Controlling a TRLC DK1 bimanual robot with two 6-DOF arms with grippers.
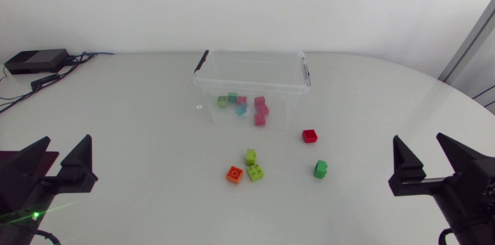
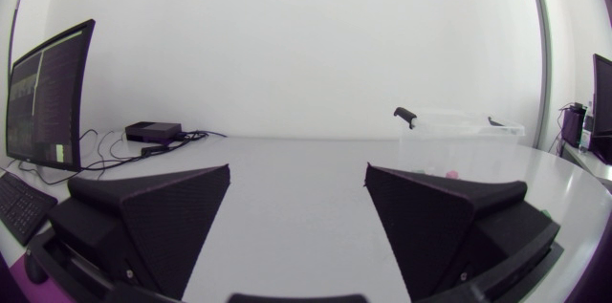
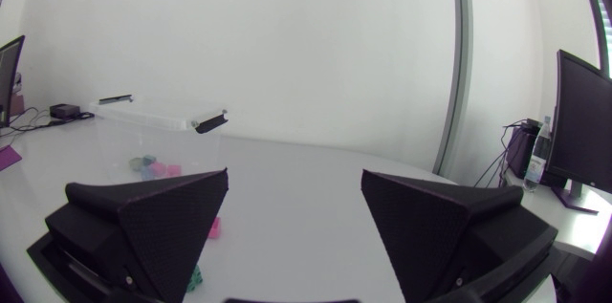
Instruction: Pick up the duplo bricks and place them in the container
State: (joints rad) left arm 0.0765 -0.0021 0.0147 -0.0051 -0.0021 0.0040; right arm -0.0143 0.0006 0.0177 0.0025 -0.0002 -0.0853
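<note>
- Overhead, the clear container [image 1: 278, 104] stands at the far middle of the table [image 1: 131, 113], with a cluster of pink, blue and green bricks [image 1: 260, 110] already inside
- Five more bricks lie on the table in front of it: a red brick [image 1: 309, 135] near the container's right corner, a dark green brick [image 1: 321, 168] further towards the right arm, and a lime brick [image 1: 250, 155], a yellow-green brick [image 1: 254, 171] and an orange brick [image 1: 235, 174] close together
- Left gripper [image 1: 68, 143] and right gripper [image 1: 418, 141] sit at the near corners, well apart from every brick, each spread wide and holding nothing
- A black box [image 1: 35, 61] with cables sits at the far left edge
- From the left wrist, the left gripper [image 2: 298, 171] gapes over bare table, with the container [image 2: 459, 139] ahead beyond one finger and the black box [image 2: 153, 132] ahead beyond the other
- From the right wrist, the right gripper [image 3: 295, 174] is likewise wide and empty; the container [image 3: 143, 126] stands ahead beyond one finger, while the red brick [image 3: 215, 228] and dark green brick [image 3: 196, 279] peek out beside that finger
</note>
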